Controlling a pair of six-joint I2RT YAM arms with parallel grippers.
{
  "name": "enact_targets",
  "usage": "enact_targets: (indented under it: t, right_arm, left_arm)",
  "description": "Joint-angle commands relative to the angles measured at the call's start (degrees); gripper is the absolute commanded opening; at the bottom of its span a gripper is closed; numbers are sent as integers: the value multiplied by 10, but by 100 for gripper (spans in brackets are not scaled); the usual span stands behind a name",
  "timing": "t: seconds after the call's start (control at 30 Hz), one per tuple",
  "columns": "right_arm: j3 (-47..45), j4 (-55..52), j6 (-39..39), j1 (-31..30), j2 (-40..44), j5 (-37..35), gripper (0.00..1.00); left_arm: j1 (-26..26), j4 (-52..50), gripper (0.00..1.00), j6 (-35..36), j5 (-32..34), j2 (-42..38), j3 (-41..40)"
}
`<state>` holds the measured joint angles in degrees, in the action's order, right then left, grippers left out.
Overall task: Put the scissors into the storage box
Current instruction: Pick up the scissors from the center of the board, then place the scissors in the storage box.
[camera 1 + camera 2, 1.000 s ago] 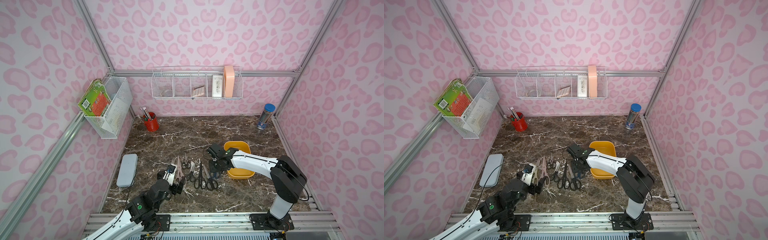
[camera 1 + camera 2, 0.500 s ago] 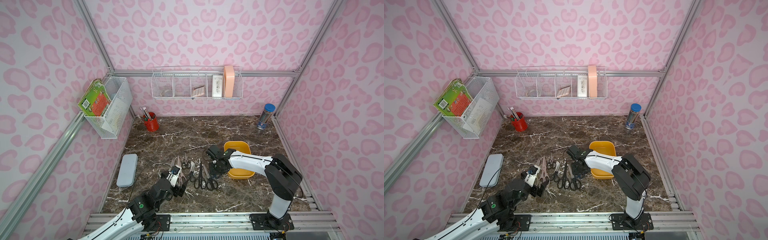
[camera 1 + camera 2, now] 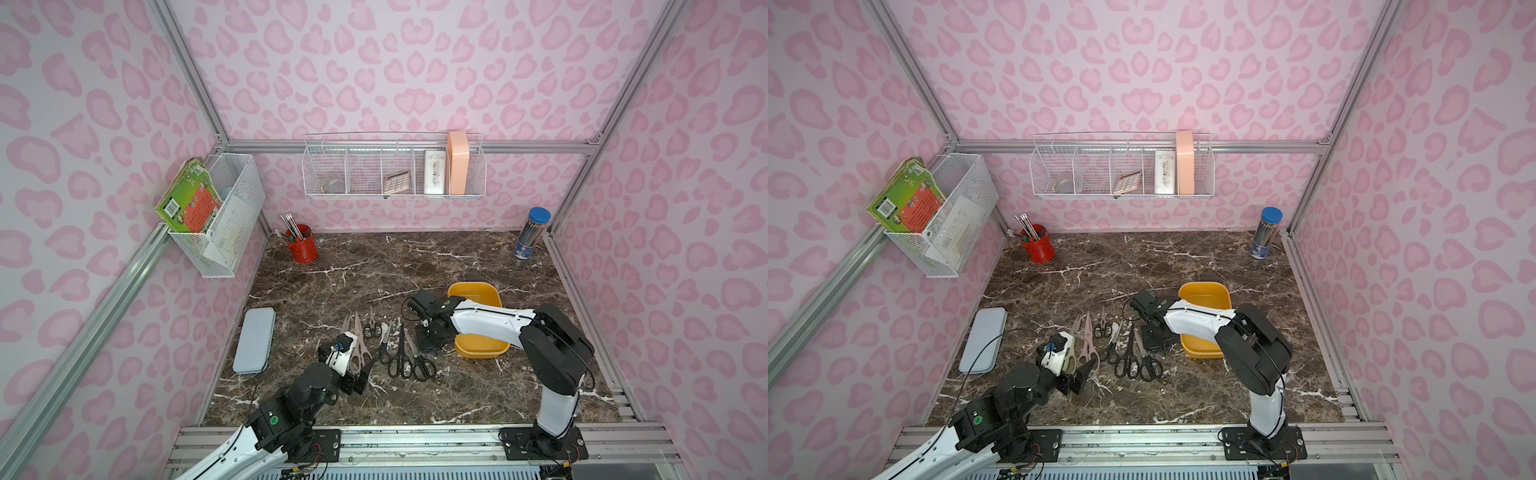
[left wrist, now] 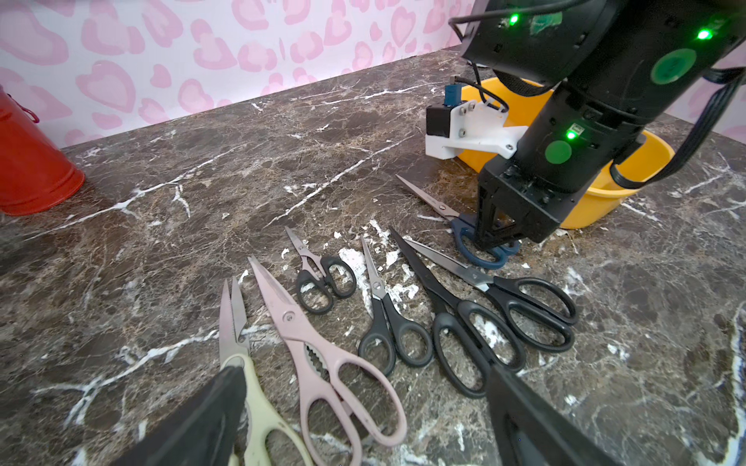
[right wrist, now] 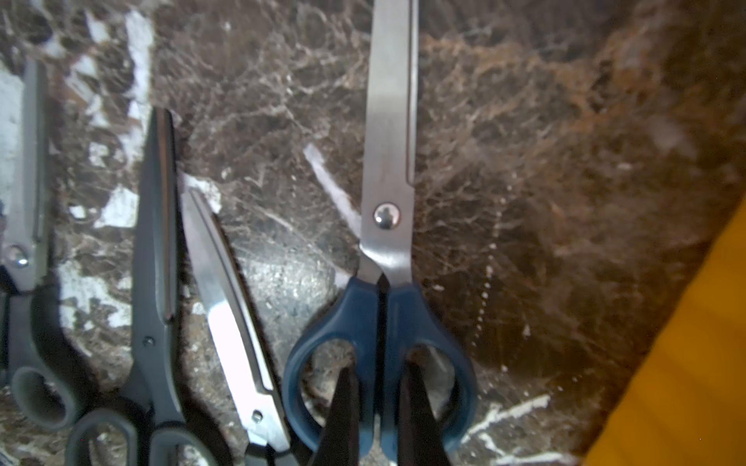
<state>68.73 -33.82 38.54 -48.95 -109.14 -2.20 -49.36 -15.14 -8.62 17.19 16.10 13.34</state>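
The blue-handled scissors (image 5: 386, 226) lie flat on the marble beside the yellow storage box (image 3: 473, 291). My right gripper (image 5: 377, 373) is shut on them, one finger inside each handle loop and pinching the bars between. The left wrist view shows the same grip on the blue scissors (image 4: 464, 236) from the side. To their left, several more scissors lie in a row: cream (image 4: 258, 403), pale pink (image 4: 323, 363), small black (image 4: 323, 282) and three larger black pairs (image 4: 464, 322). My left gripper (image 4: 365, 375) hovers open over the cream and pink handles, holding nothing.
A flat grey-blue case (image 3: 254, 340) lies at the left edge of the table. A red pen cup (image 3: 302, 249) and a blue-lidded pencil tube (image 3: 530, 235) stand in the back corners. White wire baskets (image 3: 392, 172) hang on the walls. The storage box (image 3: 1204, 289) holds nothing visible.
My right gripper's fingers have closed onto the blue scissors' handles. The left arm has barely moved and stays open.
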Motion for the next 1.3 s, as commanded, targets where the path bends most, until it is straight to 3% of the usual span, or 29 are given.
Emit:
enact_targets:
  t: [0.0,0.17,0.3,0.47,0.63,0.87,1.23,1.27]
  right_arm:
    - [16,-26,-28,4,-27,-23,0]
    - [132,-74,-68,8,-3,-41,0]
    - [153,-61,-86,28,64,-49,0]
    - [58,-26,-87,121,176,-7,0]
    - [-48,-41,-137,198,228,-9,0]
    - [-115,-52,-163,227,202,-61,0]
    - [-145,-24,-155,247,156,-65,1]
    - [-145,-23,-154,247,156,-69,11]
  left_arm:
    - [0,-9,98,-2,9,0,1]
    - [0,-8,98,-3,13,9,3]
    - [0,-5,98,-4,14,12,3]
    - [0,-3,98,-2,10,16,3]
    - [0,-2,98,-3,13,18,3]
    - [1,3,97,-3,15,29,5]
    - [0,4,98,-4,14,40,7]
    - [0,4,97,-3,15,39,8]
